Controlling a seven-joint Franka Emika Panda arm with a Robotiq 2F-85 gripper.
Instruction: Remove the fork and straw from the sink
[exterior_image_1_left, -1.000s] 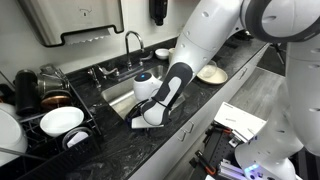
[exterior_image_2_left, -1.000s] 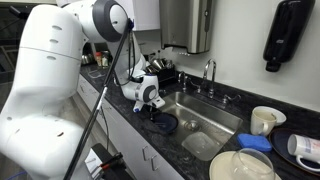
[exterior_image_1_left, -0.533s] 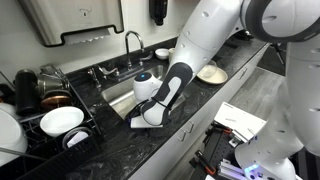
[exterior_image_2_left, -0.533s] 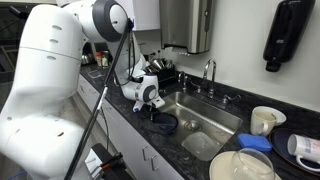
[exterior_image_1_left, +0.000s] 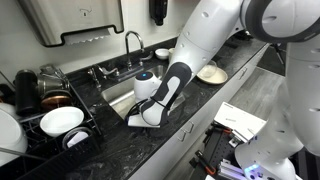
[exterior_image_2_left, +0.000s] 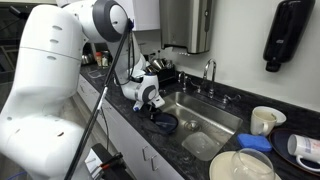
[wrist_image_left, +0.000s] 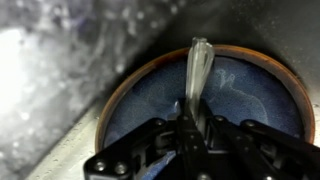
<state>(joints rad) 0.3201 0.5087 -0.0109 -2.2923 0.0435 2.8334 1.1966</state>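
My gripper (wrist_image_left: 192, 128) is shut on a clear straw (wrist_image_left: 198, 70), which sticks out over a blue plate with a brown rim (wrist_image_left: 250, 100). In both exterior views the gripper (exterior_image_2_left: 153, 108) (exterior_image_1_left: 142, 118) hangs low over the front corner of the steel sink (exterior_image_2_left: 205, 128) (exterior_image_1_left: 118, 96). The blue plate (exterior_image_2_left: 165, 124) lies in the sink by its front corner. The straw is visible in the wrist view.
A curved faucet (exterior_image_2_left: 208, 72) (exterior_image_1_left: 130, 45) stands behind the sink. A black wire dish rack (exterior_image_1_left: 45, 125) holds white plates. A white cup (exterior_image_2_left: 265, 120), stacked plates (exterior_image_2_left: 240, 165) and a tan plate (exterior_image_1_left: 211, 73) sit on the counter.
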